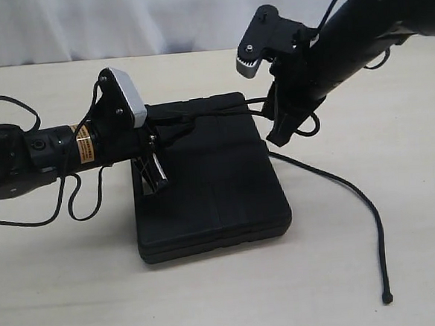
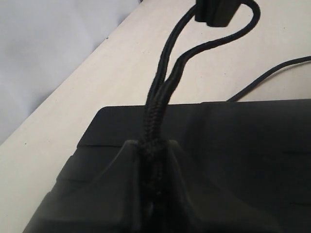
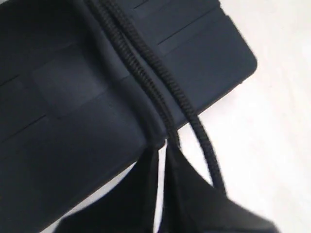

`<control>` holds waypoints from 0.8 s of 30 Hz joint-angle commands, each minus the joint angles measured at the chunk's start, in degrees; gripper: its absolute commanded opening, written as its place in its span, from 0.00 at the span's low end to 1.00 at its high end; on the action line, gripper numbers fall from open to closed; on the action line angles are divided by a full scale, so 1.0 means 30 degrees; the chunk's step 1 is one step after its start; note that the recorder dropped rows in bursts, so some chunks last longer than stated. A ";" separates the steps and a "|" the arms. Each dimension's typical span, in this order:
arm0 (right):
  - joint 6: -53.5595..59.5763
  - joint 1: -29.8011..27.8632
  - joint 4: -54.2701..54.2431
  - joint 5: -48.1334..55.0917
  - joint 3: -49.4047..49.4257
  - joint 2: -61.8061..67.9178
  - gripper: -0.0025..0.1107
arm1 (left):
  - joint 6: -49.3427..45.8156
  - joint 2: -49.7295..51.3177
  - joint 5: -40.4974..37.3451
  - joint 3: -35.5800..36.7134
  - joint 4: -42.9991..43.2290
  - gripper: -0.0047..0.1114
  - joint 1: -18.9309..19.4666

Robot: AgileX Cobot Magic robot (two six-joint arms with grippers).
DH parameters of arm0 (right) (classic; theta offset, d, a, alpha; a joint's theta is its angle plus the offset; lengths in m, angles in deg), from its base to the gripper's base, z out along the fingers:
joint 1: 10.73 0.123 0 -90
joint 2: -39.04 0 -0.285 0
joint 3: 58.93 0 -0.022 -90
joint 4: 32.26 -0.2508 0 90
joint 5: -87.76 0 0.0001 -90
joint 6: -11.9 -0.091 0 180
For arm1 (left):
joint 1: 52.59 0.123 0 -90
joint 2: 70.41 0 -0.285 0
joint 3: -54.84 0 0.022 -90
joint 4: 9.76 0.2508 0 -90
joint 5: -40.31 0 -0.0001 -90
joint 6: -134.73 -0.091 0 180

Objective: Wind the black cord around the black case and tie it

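Observation:
The black case [image 1: 219,185] lies flat in the middle of the table. The black cord [image 1: 339,188] runs doubled across the case's far edge [image 2: 158,102], and its free end trails off to the right, ending in a knobbed tip [image 1: 387,298]. My left gripper [image 1: 164,129] is over the case's left side, shut on the doubled cord [image 2: 153,160]. At the case's far right corner, my right gripper [image 1: 279,138] points down. Its jaws [image 3: 163,155] are pinched on one strand [image 3: 146,77], while the other strand passes beside them.
Smooth robot cables [image 1: 71,203] loop off the left arm onto the beige table [image 1: 394,121]. A white curtain [image 1: 155,18] closes the back. The right arm's wrist camera [image 1: 258,44] hangs above the case's far right corner.

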 commanded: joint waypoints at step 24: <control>0.0466 0.0013 0.1694 -0.4292 -0.0081 0.2667 0.83 | -0.0278 0.0015 -0.0005 -0.0107 0.0022 0.04 -0.0067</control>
